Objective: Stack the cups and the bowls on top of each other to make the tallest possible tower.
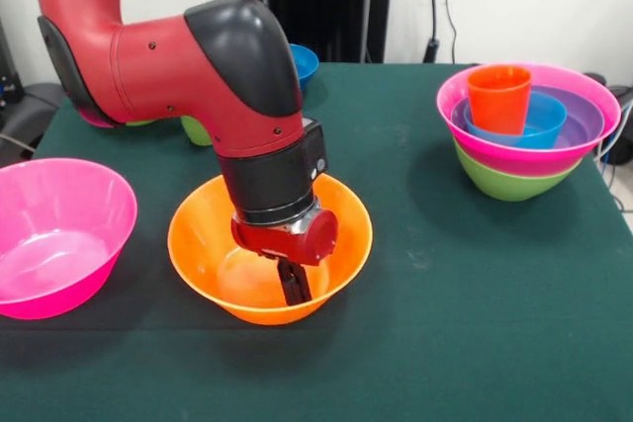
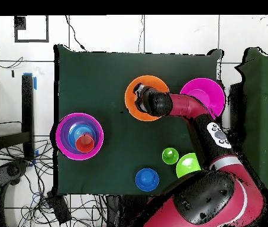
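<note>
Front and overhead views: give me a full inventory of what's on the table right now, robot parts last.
tower: one, green bowl base, wide pink bowl, purple and blue bowls, orange-red cup on top; right side of the front view.
orange bowl: one, orange, table centre, under the gripper.
pink bowl: one, pink, alone, left edge of the front view.
blue bowl: one, small, blue, near the robot's base.
green bowl: one, green, beside the arm near the base.
green cup: one, light green, between blue bowl and green bowl.
table: one, dark green cloth.
gripper: one, black, down inside the orange bowl.
</note>
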`<state>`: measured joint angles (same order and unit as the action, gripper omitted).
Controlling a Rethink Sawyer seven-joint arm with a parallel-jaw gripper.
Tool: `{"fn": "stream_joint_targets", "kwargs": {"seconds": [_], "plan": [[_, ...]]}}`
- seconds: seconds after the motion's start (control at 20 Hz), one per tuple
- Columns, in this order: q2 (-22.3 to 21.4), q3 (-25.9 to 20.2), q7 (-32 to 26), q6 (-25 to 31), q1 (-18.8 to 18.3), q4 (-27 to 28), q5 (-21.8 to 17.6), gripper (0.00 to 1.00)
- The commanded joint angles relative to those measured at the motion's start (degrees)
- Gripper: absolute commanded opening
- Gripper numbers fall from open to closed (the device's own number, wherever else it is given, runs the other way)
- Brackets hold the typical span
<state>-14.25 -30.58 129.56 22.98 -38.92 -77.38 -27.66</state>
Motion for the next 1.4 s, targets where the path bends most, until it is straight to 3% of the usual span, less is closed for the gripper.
{"fn": "stream_joint_targets", "kwargs": {"seconds": [0.05, 0.15, 0.2, 0.8, 1.25, 1.4], "plan": [[3.4, -3.0, -10.5, 1.6, 1.8, 2.7, -3.5, 0.00], [3.2, -2.5, -9.5, 0.3, 2.0, 2.5, -4.0, 0.00], [3.0, -2.3, -9.0, -0.4, 2.1, 2.3, -4.2, 1.00], [-1.1, -0.4, -8.5, 4.1, 2.1, -0.6, -3.2, 1.00], [-14.6, 1.7, -6.1, 9.6, 2.0, -9.8, -0.9, 1.00], [-17.4, 2.3, -5.4, 11.4, 2.1, -11.6, -0.3, 1.00]]}}
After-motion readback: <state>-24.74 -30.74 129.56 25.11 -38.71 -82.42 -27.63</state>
